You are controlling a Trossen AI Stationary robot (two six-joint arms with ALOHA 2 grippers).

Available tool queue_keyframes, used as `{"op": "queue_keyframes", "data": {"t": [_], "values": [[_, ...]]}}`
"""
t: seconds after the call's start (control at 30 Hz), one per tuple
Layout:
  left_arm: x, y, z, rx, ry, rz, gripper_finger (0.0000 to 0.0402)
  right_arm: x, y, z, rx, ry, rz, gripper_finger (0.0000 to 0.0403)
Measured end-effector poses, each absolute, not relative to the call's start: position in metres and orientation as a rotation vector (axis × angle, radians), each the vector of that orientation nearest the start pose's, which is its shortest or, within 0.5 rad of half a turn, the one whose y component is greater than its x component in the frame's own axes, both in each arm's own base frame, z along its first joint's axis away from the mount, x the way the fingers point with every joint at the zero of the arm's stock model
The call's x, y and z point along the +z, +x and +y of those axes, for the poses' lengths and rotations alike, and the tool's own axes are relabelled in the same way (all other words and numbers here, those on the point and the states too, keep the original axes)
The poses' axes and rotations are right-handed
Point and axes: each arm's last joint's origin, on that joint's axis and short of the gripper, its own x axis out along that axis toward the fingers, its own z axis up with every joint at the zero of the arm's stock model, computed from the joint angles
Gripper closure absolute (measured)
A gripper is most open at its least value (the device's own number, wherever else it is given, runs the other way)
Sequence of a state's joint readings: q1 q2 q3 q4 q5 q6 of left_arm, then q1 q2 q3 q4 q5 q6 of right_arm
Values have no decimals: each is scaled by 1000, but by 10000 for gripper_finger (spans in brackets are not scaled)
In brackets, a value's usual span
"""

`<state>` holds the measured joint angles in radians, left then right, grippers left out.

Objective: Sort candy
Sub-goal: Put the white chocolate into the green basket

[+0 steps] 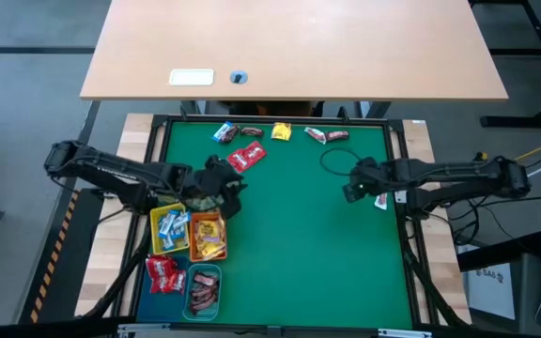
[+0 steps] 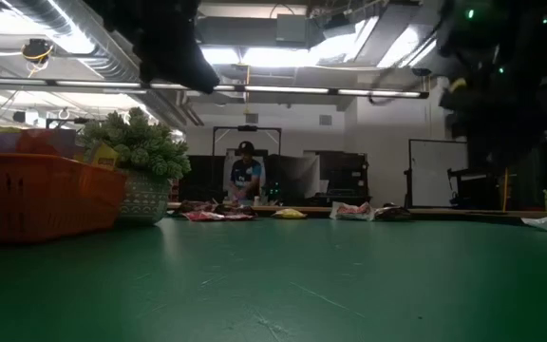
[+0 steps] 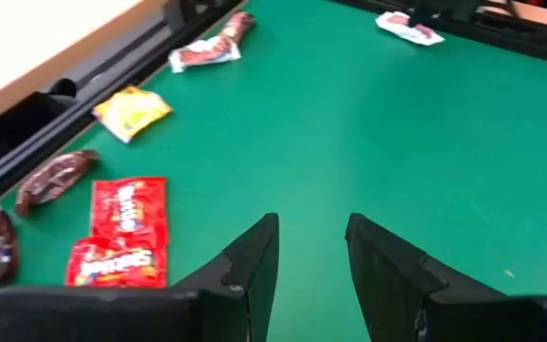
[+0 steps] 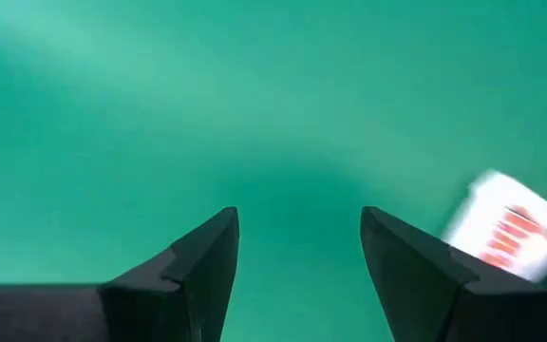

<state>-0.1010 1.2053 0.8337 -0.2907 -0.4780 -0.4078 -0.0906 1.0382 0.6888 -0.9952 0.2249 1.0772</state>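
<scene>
Candy (image 1: 248, 157) unsorted (far edge), tools empty

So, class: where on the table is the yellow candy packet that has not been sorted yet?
In the high view, the yellow packet lies on the green mat near its far edge, between the red packets and a red-white wrapper.

The left arm is stretched in from the table's left side, its left gripper (image 3: 311, 256) held with fingers parted and empty. The right gripper (image 4: 300, 256) is held over the right side, fingers spread, nothing between them.
</scene>
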Motion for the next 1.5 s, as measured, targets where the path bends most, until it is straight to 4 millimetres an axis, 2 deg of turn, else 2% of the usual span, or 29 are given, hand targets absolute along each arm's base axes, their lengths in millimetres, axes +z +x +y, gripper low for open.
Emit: {"op": "queue_keyframes", "data": {"t": [0.23, 0.5, 0.73, 0.87, 1.07, 1.33, 1.5], "values": [[260, 250, 1, 535, -214, 547, 280, 206, 134, -42, -1189, 871, 1193, 182], [260, 250, 7, 558, -221, 545, 280, 188, 141, -60, -1268, 875, 1349, 182], [259, 250, 6, 529, -231, 554, 280, 160, 154, -66, -1224, 839, 1606, 182], [259, 250, 5, 484, -245, 566, 280, 146, 158, -68, -1244, 819, 1701, 182], [259, 251, 4, 434, -173, 592, 280, 130, 162, -69, -1249, 781, 1814, 182], [259, 251, 4, 429, -158, 595, 280, 120, 162, -68, -1155, 770, 1893, 185], [259, 251, 4, 429, -157, 595, 280, 119, 163, -68, -1130, 779, 1894, 225]]}}
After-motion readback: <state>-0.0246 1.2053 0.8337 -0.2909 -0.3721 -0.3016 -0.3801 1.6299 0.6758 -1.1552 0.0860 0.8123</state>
